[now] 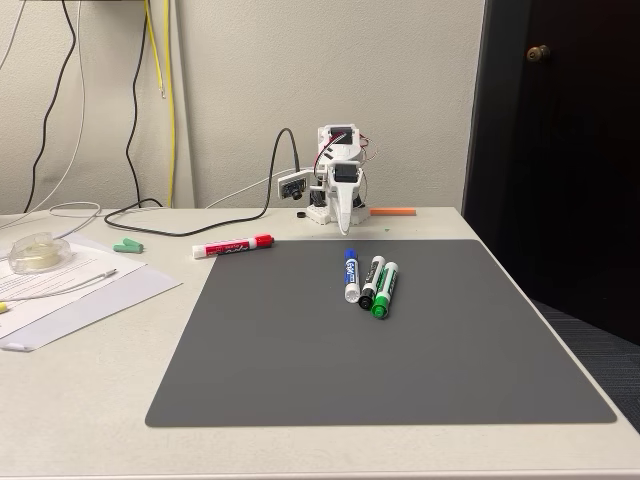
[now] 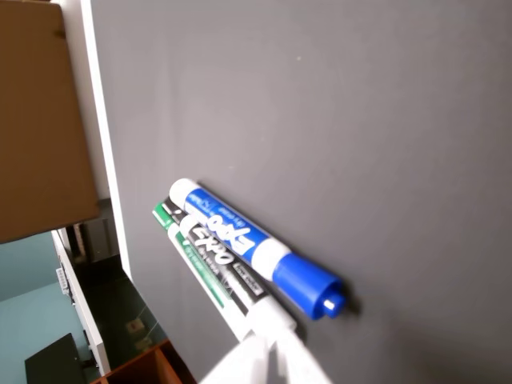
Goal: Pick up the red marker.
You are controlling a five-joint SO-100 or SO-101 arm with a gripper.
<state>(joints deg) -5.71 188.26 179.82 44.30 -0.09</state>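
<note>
Three capped markers, blue [image 1: 351,275], black [image 1: 371,282] and green [image 1: 385,290], lie touching at centre frame on the grey rubber mat [image 1: 300,370]. Left of them, at the mat's far edge, lies the red-capped, white-ended marker [image 1: 233,246]. The folded white tool [image 1: 343,226] is not spread.

Three markers [image 1: 367,279] on mat [image 1: 300,350], another [image 1: 232,246] partly off it.

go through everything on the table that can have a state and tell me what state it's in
red marker: capped, lying flat across the mat's back left corner, untouched.
blue marker: capped, lying flat on the mat.
black marker: capped, lying flat between the other two.
green marker: capped, lying flat beside the black one.
gripper: folded down at the arm's base, holding nothing.
</note>
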